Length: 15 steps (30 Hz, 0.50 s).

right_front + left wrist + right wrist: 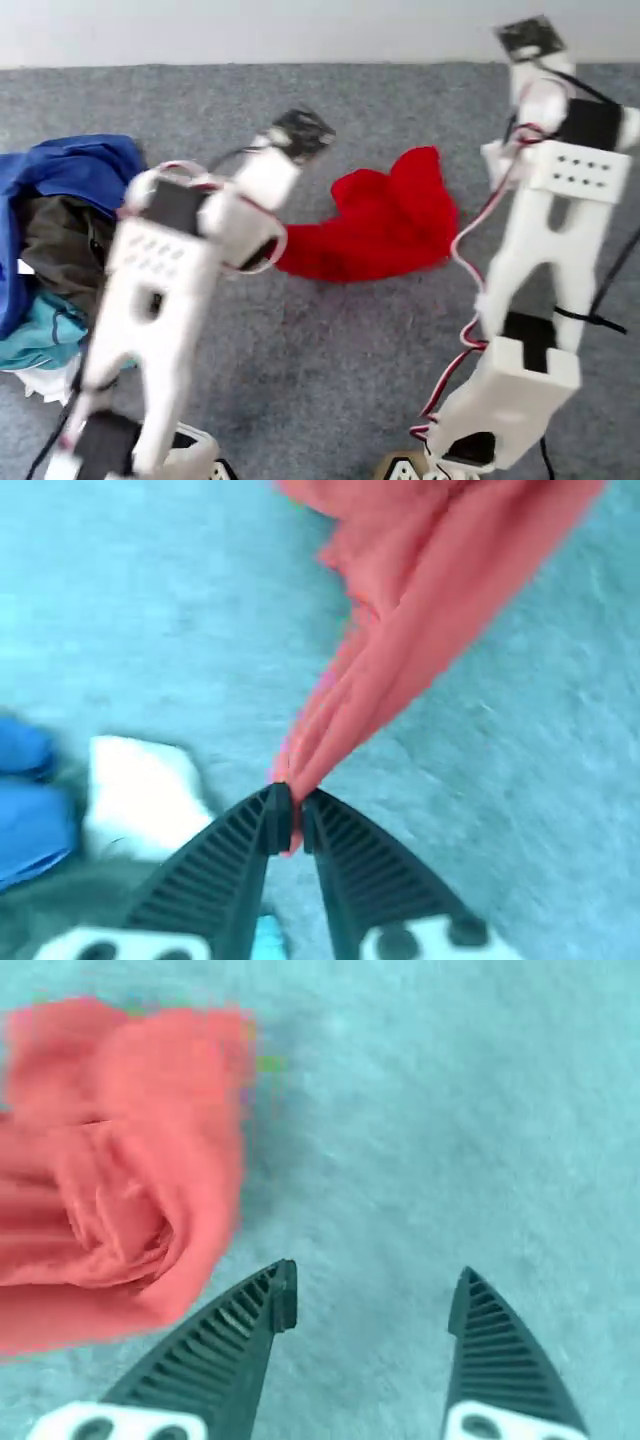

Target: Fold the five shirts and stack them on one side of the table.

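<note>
Grey felt-like cloth covers the table [330,380], and the red shirt [385,220] lies crumpled a little above the middle of the high view, between the two arms. At the left edge of that frame sits a loose pile [50,260] of unfolded shirts: a blue one [70,170] on top, a dark one [55,240] under it, and teal [40,340] and white [45,380] cloth showing lower down.

The left gripper [290,815] is pinched tight on a thin bunch of the red shirt's edge. From that pinch the cloth runs in a taut gather toward the upper right of the left wrist view. The right gripper [375,1290] stands wide apart with nothing in it, just beside the rumpled red folds at the left of its own view, with bare table between its fingers.

The step in hand looks like opening the red shirt out flat before any fold is made, so the task seems to be at an early stage.

- The right gripper probably needs to shift onto the nearest red edge and close on a hem or corner, not on a thick wad.
- Both arms should then pull apart evenly and low over the table, so the shirt spreads rather than twists.
- The left arm's pinch is small. A hard tug could slip it free, so gentle tension is safer.
- Keeping the spread away from the pile should stop the other shirts being dragged along.
</note>
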### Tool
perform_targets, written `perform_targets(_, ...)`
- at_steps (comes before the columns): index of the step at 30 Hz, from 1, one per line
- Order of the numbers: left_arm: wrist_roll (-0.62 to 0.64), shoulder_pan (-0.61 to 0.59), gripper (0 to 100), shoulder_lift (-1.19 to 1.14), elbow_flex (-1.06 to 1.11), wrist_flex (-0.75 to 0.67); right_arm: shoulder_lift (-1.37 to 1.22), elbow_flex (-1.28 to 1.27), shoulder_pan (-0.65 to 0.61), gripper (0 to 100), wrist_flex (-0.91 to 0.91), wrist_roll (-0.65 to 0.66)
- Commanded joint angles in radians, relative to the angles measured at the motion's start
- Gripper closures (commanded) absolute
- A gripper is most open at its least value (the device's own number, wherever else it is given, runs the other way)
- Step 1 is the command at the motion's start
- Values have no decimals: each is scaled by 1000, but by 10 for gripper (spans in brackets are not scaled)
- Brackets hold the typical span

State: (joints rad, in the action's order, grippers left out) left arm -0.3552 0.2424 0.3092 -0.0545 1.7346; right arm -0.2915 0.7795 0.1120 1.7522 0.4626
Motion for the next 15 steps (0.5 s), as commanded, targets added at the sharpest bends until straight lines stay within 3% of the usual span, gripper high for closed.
perform_targets(1, -9, -89, 987, 157, 7, 21, 39, 44, -165, 736, 38, -20)
perform_targets(5, -38, -209, 987, 281, 79, 21, -54, 43, -326, 736, -42, -68)
perform_targets(9, -94, -330, 987, 410, 117, 23, -225, 48, -397, 745, -145, -137)
perform_targets(15, -192, -480, 985, 456, 317, 25, -443, 54, -367, 996, -220, -199)
